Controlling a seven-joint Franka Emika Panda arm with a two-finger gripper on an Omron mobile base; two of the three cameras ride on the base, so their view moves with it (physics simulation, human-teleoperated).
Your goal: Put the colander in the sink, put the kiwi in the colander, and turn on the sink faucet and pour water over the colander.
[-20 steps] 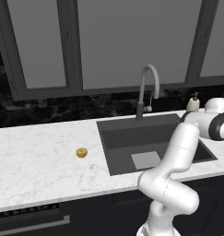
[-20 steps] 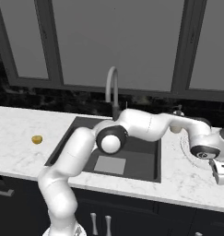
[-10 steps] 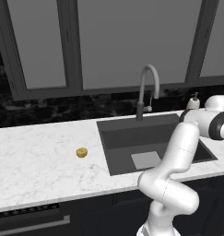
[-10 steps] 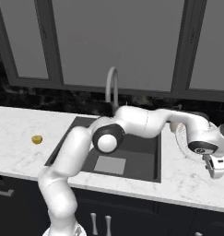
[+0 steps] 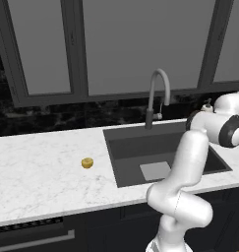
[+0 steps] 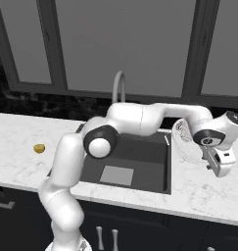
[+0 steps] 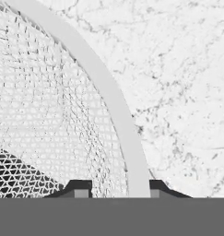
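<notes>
Jaws clench the rim of the round white mesh colander (image 6: 185, 142), lifted at the frame's right; small yellow-brown kiwi (image 6: 39, 148) waits left on the bench; dark grey sink (image 6: 145, 162) unfilled, nothing finished.

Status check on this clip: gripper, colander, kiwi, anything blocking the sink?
Gripper shut on colander rim, colander tilted up off the counter right of sink. Kiwi on counter left of sink, untouched. Basin bare, faucet clear.

The white marble tabletop (image 5: 37, 167) carries the kiwi (image 5: 87, 162), lying left of the sunken sink (image 5: 133, 170)
</notes>
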